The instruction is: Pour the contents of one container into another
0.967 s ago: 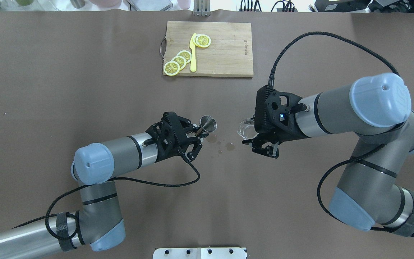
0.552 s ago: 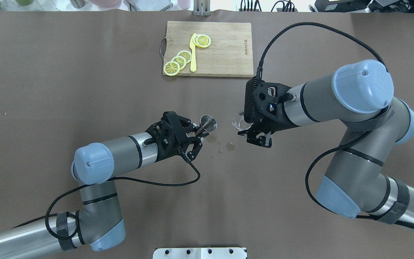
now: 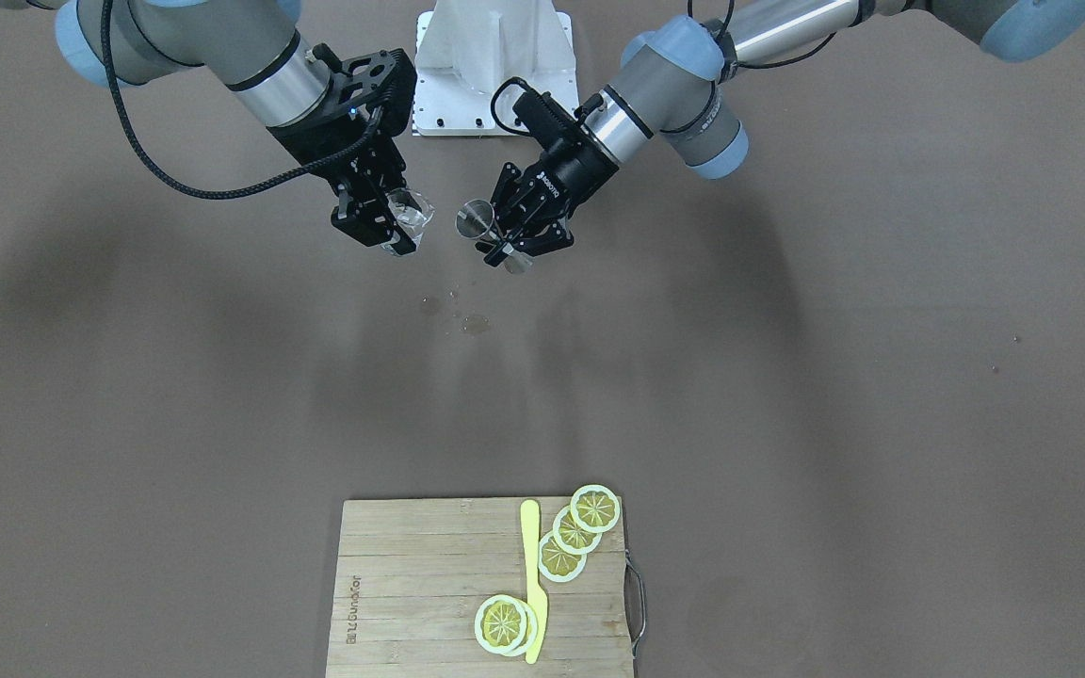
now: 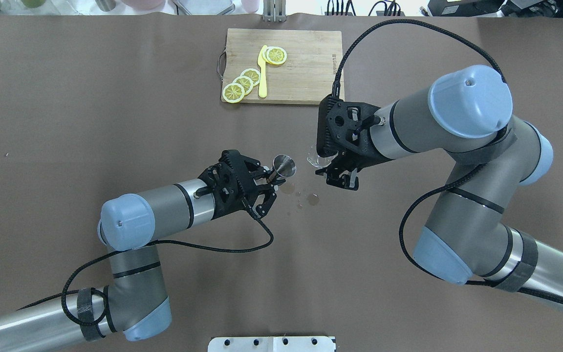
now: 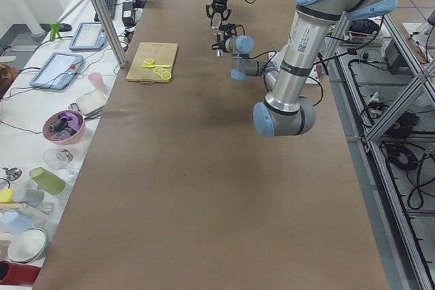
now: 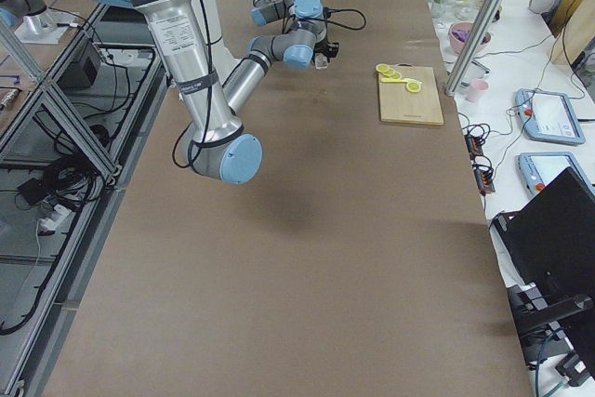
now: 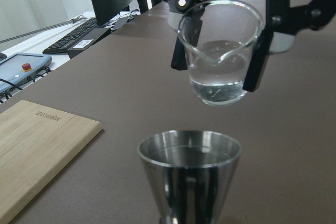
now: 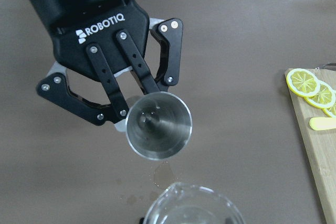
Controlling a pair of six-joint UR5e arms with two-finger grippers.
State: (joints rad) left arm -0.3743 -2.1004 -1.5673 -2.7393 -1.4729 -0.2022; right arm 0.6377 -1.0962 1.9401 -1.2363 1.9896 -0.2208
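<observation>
**Glass beaker** (image 7: 220,56), one. About a third full of clear liquid. My right hand (image 4: 336,172) grips it, one finger closed on each side of its wall. It is in the air above the middle of the table (image 4: 115,98), with its spout towards the receiving cup. It looks level and not yet tipped. I judge it is held high and close so the stream would fall inside the rim.

**Steel jigger** (image 7: 189,166), one. My left hand (image 4: 268,182) is clamped round its narrow waist, with the mouth up. It sits just beside and below the beaker, not touching it. I see no liquid inside.

**Wet spots** (image 4: 313,198), a few. They are on the table below the gap between the two vessels.

**Cutting board** (image 4: 311,63), one, wooden with a metal handle. It lies at the far edge, well apart.

**Lemon slices** (image 4: 233,92), five as far as I can count, two of them overlapping. They are on the board.

**Knife** (image 4: 262,73), one, yellow. It lies among the slices.
</observation>
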